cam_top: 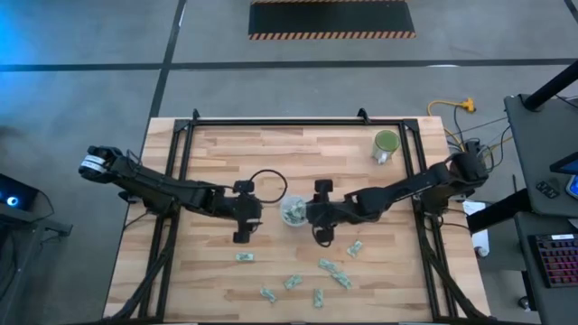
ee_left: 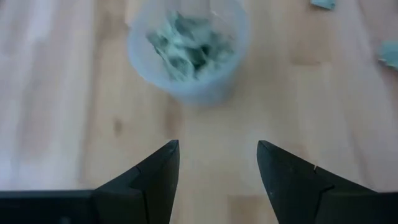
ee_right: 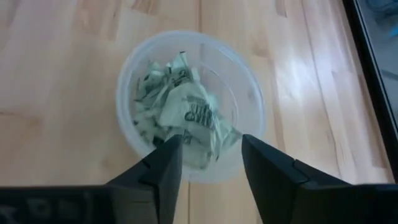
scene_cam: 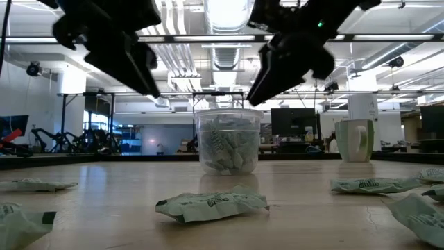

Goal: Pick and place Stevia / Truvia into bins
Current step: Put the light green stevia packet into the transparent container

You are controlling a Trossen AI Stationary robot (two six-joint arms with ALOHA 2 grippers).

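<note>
**Both claws open, right one over the cup, packets loose on worktop**

Light wood-plank worktop [cam_top: 217, 280] on a black frame, grey concrete floor around it; low view shows an open lab with ceiling lights and racks behind. Clear cup [cam_top: 293, 212] stands upright at frame centre, mouth up, stuffed with crumpled packets [ee_right: 180, 115]. Right claw [ee_right: 210, 155] directly above the cup rim, jaws apart, holding nothing. Left claw [ee_left: 217, 165] just left of the cup, jaws apart, empty. Loose packets [cam_top: 336, 273] lie flat, lower centre, long axes mixed. Green mug [cam_top: 386, 144] upper right.
</note>
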